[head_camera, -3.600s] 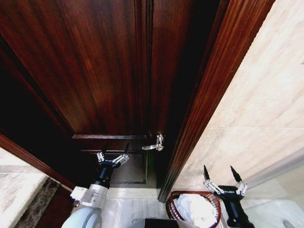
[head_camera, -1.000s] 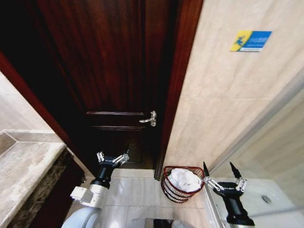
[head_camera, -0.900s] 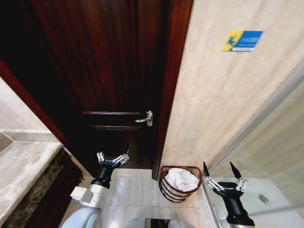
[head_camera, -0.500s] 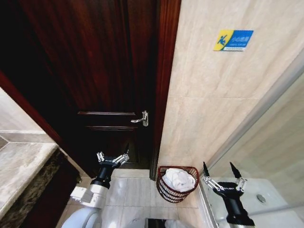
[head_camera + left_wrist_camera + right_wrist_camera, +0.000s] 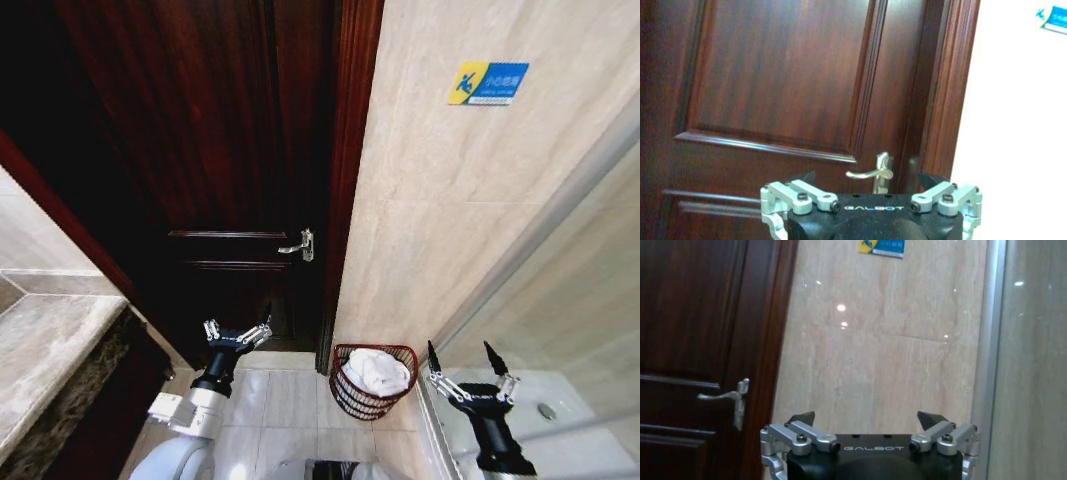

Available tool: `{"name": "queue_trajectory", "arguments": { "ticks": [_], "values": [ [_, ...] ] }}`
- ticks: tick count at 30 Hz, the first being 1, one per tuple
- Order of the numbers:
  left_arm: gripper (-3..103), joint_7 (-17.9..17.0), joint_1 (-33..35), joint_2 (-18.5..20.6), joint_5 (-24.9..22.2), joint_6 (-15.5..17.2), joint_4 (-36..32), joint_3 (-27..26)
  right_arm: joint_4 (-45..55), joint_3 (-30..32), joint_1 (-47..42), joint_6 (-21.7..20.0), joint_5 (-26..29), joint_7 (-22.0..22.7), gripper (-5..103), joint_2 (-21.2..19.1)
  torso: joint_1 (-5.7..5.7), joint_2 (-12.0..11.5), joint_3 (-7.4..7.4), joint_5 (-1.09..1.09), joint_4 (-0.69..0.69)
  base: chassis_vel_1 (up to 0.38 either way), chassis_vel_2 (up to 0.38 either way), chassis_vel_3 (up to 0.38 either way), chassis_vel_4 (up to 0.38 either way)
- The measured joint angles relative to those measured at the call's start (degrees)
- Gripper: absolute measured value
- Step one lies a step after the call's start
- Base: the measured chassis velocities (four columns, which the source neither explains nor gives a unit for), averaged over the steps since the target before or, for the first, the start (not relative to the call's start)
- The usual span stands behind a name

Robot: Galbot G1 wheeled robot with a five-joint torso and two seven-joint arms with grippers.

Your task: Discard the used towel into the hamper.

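The hamper, a small round dark red wire basket, stands on the tiled floor against the marble wall, just right of the door frame. A white towel lies crumpled inside it. My left gripper is raised in front of the dark door, open and empty, left of the hamper. My right gripper is raised to the right of the hamper, open with nothing between its fingers. In the wrist views my left gripper faces the door and my right gripper faces the marble wall.
A dark wooden door with a silver lever handle fills the left. A marble counter sits at far left. A glass shower partition and a blue-yellow sign are on the right.
The camera has turned, so the door, sign and hamper have shifted left in the picture. Both grippers keep the same pose, open and empty.
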Motion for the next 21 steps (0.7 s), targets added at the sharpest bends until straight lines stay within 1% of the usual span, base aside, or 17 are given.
{"name": "queue_trajectory", "arguments": {
  "ticks": [5, 7, 10, 12, 13, 14, 17, 19, 21],
  "values": [
    [100, 0.0, 0.0, 0.0, 0.0, 0.0, 0.0, -0.02, 0.0, -0.01, 0.0, 0.0, 0.0, 0.0, 100, 0.0, 0.0, 0.0, 0.0, 0.0, 0.02, 0.228, -0.206, -0.225, 0.224],
    [100, 0.0, 0.0, 0.0, 0.0, 0.0, 0.0, 0.0, 0.0, 0.0, 0.0, 0.0, 0.0, 0.0, 100, 0.0, 0.0, 0.0, 0.0, 0.05, -0.01, 0.27, -0.259, -0.274, 0.242],
    [100, 0.0, 0.01, 0.0, 0.0, 0.0, 0.0, -0.01, 0.0, 0.0, 0.0, 0.0, 0.0, 0.0, 100, 0.0, -0.03, 0.02, -0.02, -0.01, -0.01, 0.249, -0.266, -0.258, 0.264],
    [100, 0.0, 0.02, 0.0, 0.0, 0.0, 0.0, -0.01, 0.0, 0.0, 0.0, 0.0, 0.0, 0.0, 100, 0.0, -0.06, 0.04, -0.02, 0.04, 0.02, 0.216, -0.225, -0.167, 0.218],
    [100, 0.0, 0.02, 0.0, 0.0, 0.0, 0.0, -0.01, 0.0, 0.01, -0.01, 0.0, 0.0, 0.0, 100, 0.0, -0.07, 0.05, -0.03, 0.02, -0.01, 0.189, -0.167, -0.143, 0.198],
    [100, 0.0, 0.02, 0.0, 0.0, 0.0, 0.0, -0.01, 0.0, 0.01, -0.01, 0.0, 0.0, 0.0, 100, 0.0, -0.07, 0.05, -0.03, 0.02, -0.01, 0.189, -0.167, -0.143, 0.198],
    [100, 0.0, 0.02, 0.0, 0.0, 0.0, 0.0, -0.01, 0.0, 0.0, 0.0, 0.0, 0.0, 0.0, 100, 0.0, -0.06, 0.05, -0.02, 0.01, 0.01, 0.012, -0.102, -0.022, 0.101],
    [100, 0.0, 0.01, 0.0, 0.0, 0.0, 0.0, -0.01, 0.0, 0.0, 0.0, 0.0, 0.0, 0.0, 100, 0.0, -0.04, 0.04, -0.02, 0.01, 0.0, -0.06, -0.047, 0.037, 0.043],
    [100, 0.0, -0.01, 0.01, 0.0, 0.0, 0.0, -0.02, 0.0, 0.0, 0.01, 0.0, 0.0, 0.0, 100, 0.0, 0.02, -0.01, 0.01, 0.0, 0.0, -0.106, -0.061, 0.161, 0.051]
  ]
}}
